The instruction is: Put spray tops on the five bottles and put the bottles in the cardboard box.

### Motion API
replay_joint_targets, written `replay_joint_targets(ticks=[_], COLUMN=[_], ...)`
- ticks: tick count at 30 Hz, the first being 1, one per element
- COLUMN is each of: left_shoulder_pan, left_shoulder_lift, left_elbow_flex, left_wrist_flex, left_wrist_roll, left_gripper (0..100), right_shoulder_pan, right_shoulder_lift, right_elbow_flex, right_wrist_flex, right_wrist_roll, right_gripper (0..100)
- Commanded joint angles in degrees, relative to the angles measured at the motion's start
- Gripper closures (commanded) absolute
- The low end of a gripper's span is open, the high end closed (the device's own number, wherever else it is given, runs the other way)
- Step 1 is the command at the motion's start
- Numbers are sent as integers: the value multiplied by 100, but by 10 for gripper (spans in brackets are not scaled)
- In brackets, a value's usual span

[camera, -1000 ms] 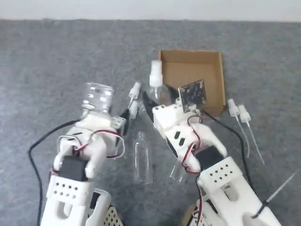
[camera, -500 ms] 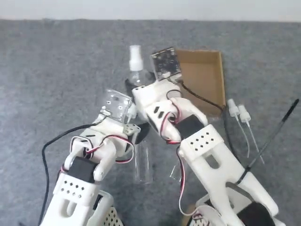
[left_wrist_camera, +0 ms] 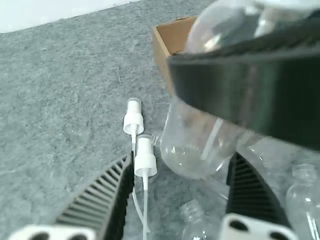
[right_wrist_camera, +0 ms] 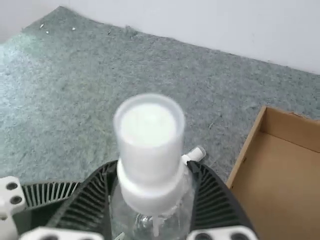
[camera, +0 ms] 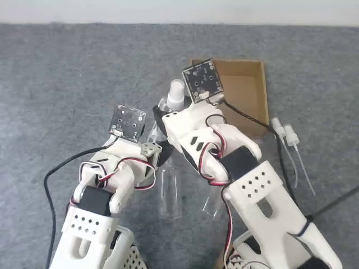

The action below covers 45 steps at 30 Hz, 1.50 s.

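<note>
While within right end effector (right_wrist_camera: 150,192), capped bottle (left_wrist_camera: 197,145) near two spray tops (left_wrist_camera: 144,156).

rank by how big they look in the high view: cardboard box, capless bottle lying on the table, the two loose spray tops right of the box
1. cardboard box, even partly hidden
2. capless bottle
3. loose spray tops, joint: the pair look alike; their tubes are long but far slimmer than the bottle

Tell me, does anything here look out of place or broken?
Nothing is spilled or broken. A capless bottle lies on its side on the carpet, and two spray tops lie loose beside the cardboard box.
</note>
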Motion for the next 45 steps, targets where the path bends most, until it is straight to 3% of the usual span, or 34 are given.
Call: replay_joint_targets(ticks=[1, 8, 17, 21, 29, 45], left_shoulder_pan=[-79, -105, -413, -721, -712, -712], left_shoulder_lift=[-97, -97, -97, -79, -88, -88], left_elbow_flex=[13, 57, 426, 497, 497, 497], left_wrist_flex=[-158, -158, -905, -1134, -1116, -1116], left_wrist_roll=[-26, -44, -26, -9, -9, -9], left_gripper=[724, 773, 995, 988, 988, 988], right_shoulder_pan=[330, 1569, 1965, 2132, 2211, 2167], right_shoulder_lift=[-154, 1332, 4013, 4936, 6026, 6809], right_elbow_flex=[-404, -870, -2699, -3420, -4114, -4651], right_wrist_flex=[-330, -1815, -2492, -2492, -2527, -2492], right_wrist_roll=[607, 932, 923, 923, 914, 958], right_gripper=[993, 993, 993, 993, 993, 992])
